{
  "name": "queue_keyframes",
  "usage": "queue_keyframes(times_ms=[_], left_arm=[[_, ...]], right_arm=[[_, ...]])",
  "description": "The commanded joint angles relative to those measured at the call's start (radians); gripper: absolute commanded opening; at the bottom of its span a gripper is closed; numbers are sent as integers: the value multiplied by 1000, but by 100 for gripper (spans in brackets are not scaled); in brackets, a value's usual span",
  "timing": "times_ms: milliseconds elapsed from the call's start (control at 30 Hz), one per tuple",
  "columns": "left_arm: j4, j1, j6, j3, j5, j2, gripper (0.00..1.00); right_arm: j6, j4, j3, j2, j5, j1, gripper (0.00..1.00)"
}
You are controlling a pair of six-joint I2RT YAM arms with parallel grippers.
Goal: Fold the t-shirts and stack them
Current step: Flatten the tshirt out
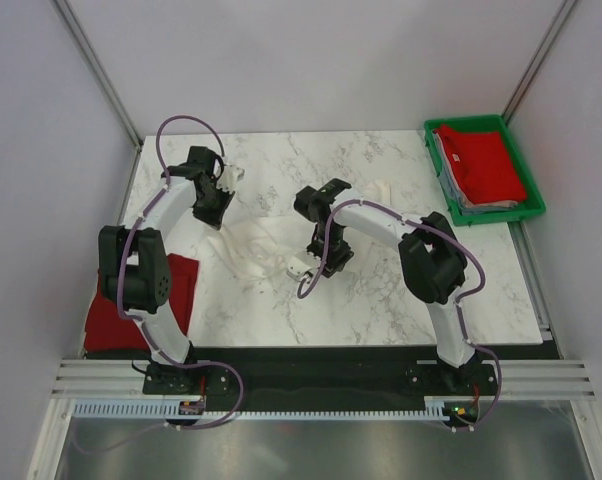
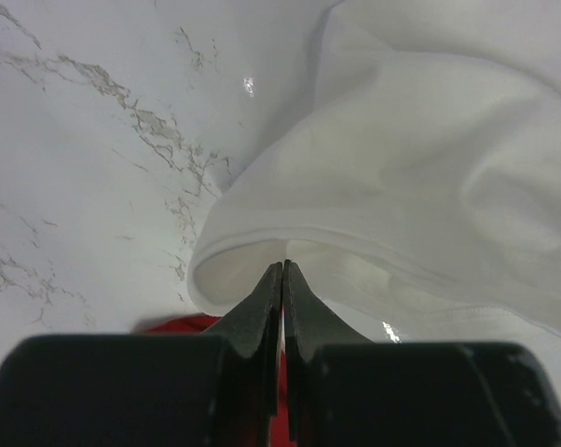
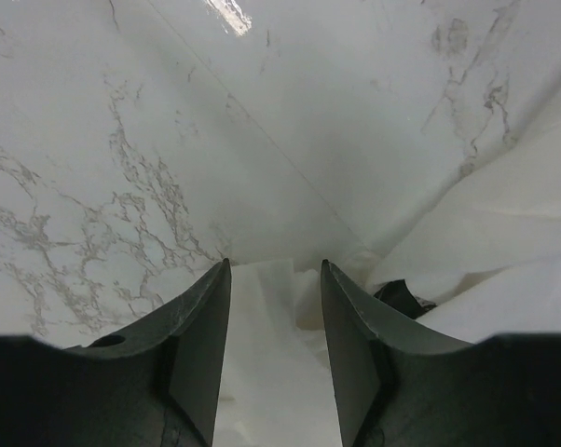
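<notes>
A white t-shirt (image 1: 264,238) lies crumpled on the marble table between my arms. It fills the right of the left wrist view (image 2: 420,177). My left gripper (image 1: 218,214) is shut, and its tips (image 2: 282,265) pinch the shirt's lifted hem. My right gripper (image 1: 300,269) is open and points down over the shirt's near edge. A strip of the white cloth (image 3: 276,372) lies between its fingers (image 3: 211,307). A small dark patch (image 3: 400,298) shows in the cloth beside the right finger. A red t-shirt (image 1: 175,301) lies at the table's left edge.
A green plastic tray (image 1: 526,170) at the back right holds red (image 1: 481,165) and pale folded shirts. The marble table (image 1: 381,300) ends at a black strip in front of the arm bases. Grey walls enclose the table.
</notes>
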Motion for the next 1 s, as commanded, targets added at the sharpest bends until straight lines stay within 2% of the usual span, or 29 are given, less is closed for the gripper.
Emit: queue_keyframes(times_ms=[0, 700, 867, 967], left_arm=[[2, 6, -33, -2, 26, -40, 7], [2, 6, -41, 15, 37, -11, 8], [2, 7, -41, 14, 38, -14, 8], [2, 6, -44, 15, 44, -15, 8]], right_arm=[[-29, -139, 4, 35, 17, -1, 51], [23, -138, 41, 101, 65, 1, 37], [39, -138, 47, 101, 66, -1, 27], [60, -138, 76, 89, 65, -2, 17]])
